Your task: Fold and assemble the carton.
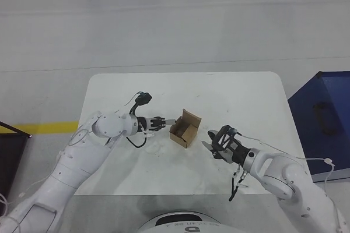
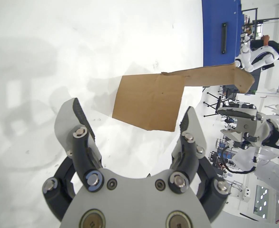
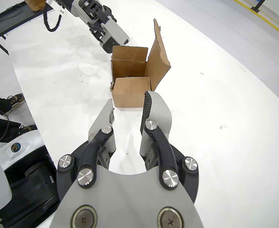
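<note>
— Where's the carton (image 1: 185, 129)?
— Mid-table (image 1: 239, 93), standing with its top open and one flap upright.
— And the claws?
— The left gripper (image 1: 166, 122) sits just beside it on the side facing the table's left edge, spread wide and empty. The right gripper (image 1: 212, 147) is near its opposite side, partly open, gripping nothing.

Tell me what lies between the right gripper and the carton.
Only bare table separates the right gripper from the carton; the top view shows it.
</note>
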Controlling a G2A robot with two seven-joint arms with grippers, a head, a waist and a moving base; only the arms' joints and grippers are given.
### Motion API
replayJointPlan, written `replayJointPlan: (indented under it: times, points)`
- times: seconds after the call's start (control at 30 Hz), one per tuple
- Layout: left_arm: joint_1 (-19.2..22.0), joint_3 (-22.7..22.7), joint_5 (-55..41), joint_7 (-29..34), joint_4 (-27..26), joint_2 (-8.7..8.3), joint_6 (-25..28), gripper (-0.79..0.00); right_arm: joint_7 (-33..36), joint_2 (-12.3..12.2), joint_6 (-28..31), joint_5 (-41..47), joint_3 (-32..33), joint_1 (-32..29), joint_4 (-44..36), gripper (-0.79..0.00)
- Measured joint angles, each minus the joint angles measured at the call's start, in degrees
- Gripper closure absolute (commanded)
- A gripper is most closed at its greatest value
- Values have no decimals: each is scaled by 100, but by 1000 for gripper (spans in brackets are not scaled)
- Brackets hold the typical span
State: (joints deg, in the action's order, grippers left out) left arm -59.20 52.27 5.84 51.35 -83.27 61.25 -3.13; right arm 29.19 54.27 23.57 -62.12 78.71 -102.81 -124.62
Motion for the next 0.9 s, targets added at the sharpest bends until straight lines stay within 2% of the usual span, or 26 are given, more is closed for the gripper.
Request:
replayJointPlan:
  times: [0.1,0.17,0.37,0.43,0.5,0.57,0.67,0.77,0.9]
  points:
    - [183,-126,-142,70,177,70,-44,-468,-81,-10,35,-29,98,-109,-25,-289]
    - [295,-229,-185,157,292,116,-46,-449,-144,-16,56,-36,174,-180,-30,-286]
    - [545,-582,-153,317,513,253,-17,-573,-236,-29,145,-26,317,-313,-20,-296]
    - [616,-649,-171,299,579,294,-7,-551,-238,-31,183,-39,335,-332,-23,-299]
    - [669,-675,-175,290,633,317,12,-446,-238,-34,207,-58,348,-344,-30,-296]
    - [715,-678,-168,313,691,330,34,-400,-246,-36,234,-86,367,-355,-43,-299]
    - [758,-657,-104,370,711,331,62,-443,-266,-41,284,-141,401,-366,-67,-302]
    - [743,-599,-98,369,647,322,104,-434,-304,-45,347,-210,428,-371,-106,-302]
    - [673,-481,-93,362,505,292,176,-449,-495,-73,803,-676,391,-284,-279,-376]
